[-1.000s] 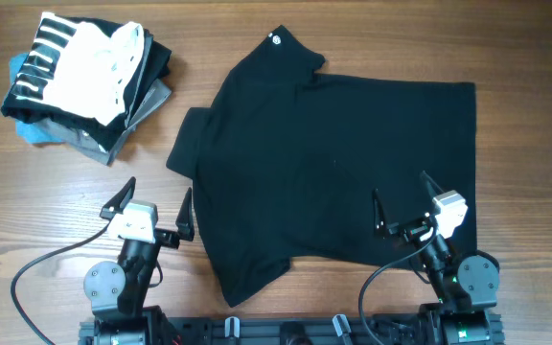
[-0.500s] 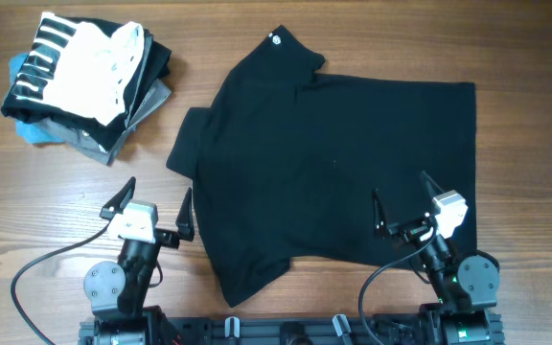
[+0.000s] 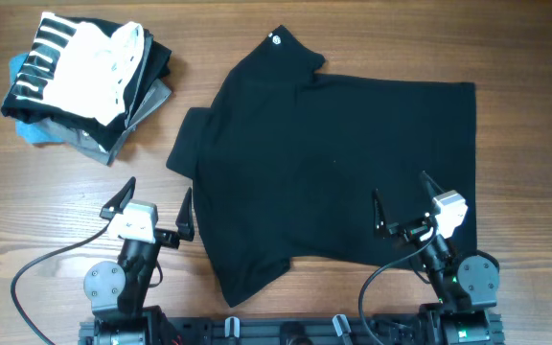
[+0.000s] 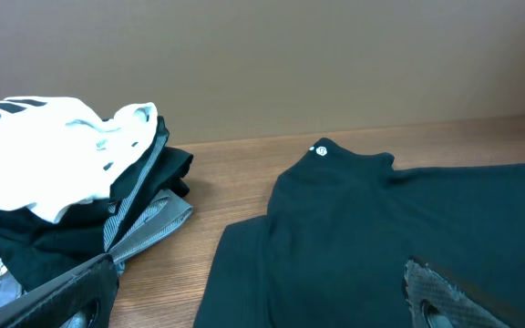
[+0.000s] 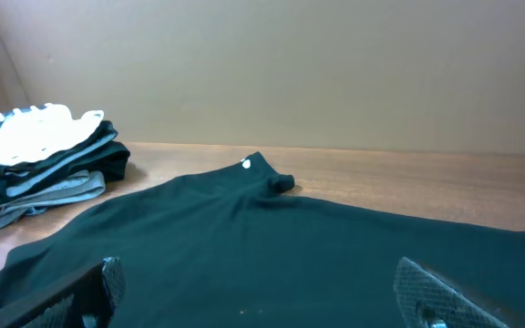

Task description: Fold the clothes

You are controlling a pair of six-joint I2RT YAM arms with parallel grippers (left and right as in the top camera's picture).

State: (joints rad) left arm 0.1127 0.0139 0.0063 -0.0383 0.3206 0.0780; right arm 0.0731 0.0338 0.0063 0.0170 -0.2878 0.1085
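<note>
The black T-shirt point(image 3: 329, 163) lies spread flat on the wooden table, its sleeve with a tiny white logo point(image 3: 276, 39) at the far side. It also shows in the left wrist view point(image 4: 381, 237) and the right wrist view point(image 5: 290, 246). My left gripper point(image 3: 151, 203) is open and empty at the shirt's near left edge; its fingers frame the wood and the shirt's edge point(image 4: 262, 305). My right gripper point(image 3: 401, 196) is open and empty above the shirt's near right part point(image 5: 262, 296).
A stack of folded garments point(image 3: 84, 81), a white one with black stripes on top of grey and blue ones, sits at the far left and shows in the left wrist view point(image 4: 62, 210). Both arm bases stand at the table's near edge.
</note>
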